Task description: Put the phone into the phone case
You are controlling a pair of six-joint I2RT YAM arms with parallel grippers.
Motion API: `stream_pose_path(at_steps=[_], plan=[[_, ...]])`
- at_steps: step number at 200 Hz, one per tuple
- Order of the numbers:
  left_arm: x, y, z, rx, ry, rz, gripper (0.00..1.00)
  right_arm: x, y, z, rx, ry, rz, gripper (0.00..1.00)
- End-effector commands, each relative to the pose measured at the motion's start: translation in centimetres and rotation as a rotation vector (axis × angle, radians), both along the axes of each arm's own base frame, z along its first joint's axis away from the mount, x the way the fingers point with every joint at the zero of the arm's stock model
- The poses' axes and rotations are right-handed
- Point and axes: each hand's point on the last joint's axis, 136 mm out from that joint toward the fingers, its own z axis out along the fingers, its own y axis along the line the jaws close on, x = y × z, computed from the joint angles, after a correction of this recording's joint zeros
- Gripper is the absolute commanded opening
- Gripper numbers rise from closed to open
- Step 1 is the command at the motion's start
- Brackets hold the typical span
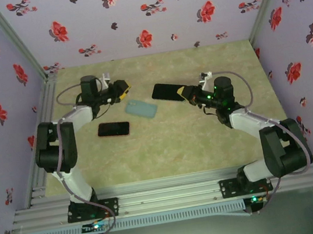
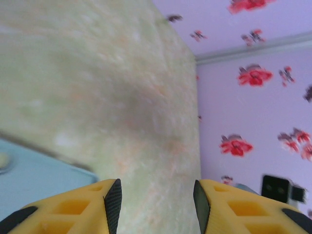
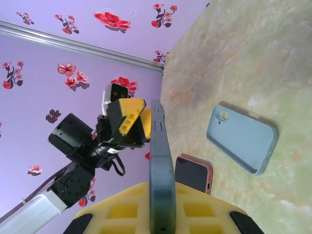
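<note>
**Q:** From the top camera, where is everything?

**A:** My right claw (image 1: 183,93) is clamped on one end of the phone (image 1: 164,91), a dark slab that sticks out toward the far left of my wrist. The pale blue phone case (image 1: 141,108) lies on the table (image 1: 178,143), just to the near left of the phone. My left claw (image 1: 124,89) hovers just beyond the case's far left end. A pink-edged phone (image 1: 113,129) lies flat nearer my left arm, a little apart from the case.

**Q:** And your left wrist camera?

**A:** My left claw (image 2: 157,204) is partly open, with bare table (image 2: 97,73) between the yellow fingers (image 2: 105,200). A corner of the phone case (image 2: 34,173) shows blurred at the lower left, beside my left finger and not between the two. The flowered wall (image 2: 253,97) stands on the right.

**Q:** Your right wrist camera?

**A:** My right claw (image 3: 161,212) pinches the phone (image 3: 158,151), which I see edge-on, rising straight up from between my yellow fingers. Beyond it, the phone case (image 3: 242,139) lies on the table, its camera cut-outs on the far end. The pink-edged phone (image 3: 194,174) lies close to it without touching. My left claw (image 3: 127,114) hangs in front of the wall, just left of the phone's edge.
</note>
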Motion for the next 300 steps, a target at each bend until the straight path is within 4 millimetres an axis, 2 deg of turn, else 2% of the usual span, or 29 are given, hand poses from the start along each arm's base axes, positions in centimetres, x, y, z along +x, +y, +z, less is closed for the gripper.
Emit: stream_pose_path(at_steps=[1, 69, 119, 220, 256, 300], plan=[[0.1, 2.2, -2.6, 0.128, 0.031, 0.038, 0.47, -0.3, 0.3, 2.0, 0.029, -0.063, 0.014, 0.0], [1.4, 3.2, -8.1, 0.25, 0.126, 0.043, 0.46, 0.6, 0.8, 0.8, 0.018, -0.039, 0.009, 0.0], [1.9, 3.2, -10.2, 0.281, 0.15, 0.021, 0.47, 1.4, 1.9, -0.2, 0.022, -0.02, 0.02, 0.0], [2.3, 0.4, -12.8, 0.328, 0.156, -0.06, 0.47, 2.1, 2.4, -0.4, 0.022, -0.008, 0.03, 0.0], [1.3, -0.6, -13.5, 0.343, 0.169, -0.084, 0.46, 1.8, 2.4, -0.2, 0.019, -0.012, 0.035, 0.0], [-0.6, -3.3, -13.5, 0.348, 0.168, -0.138, 0.46, 1.3, 2.2, -0.1, 0.01, -0.016, 0.036, 0.0]])
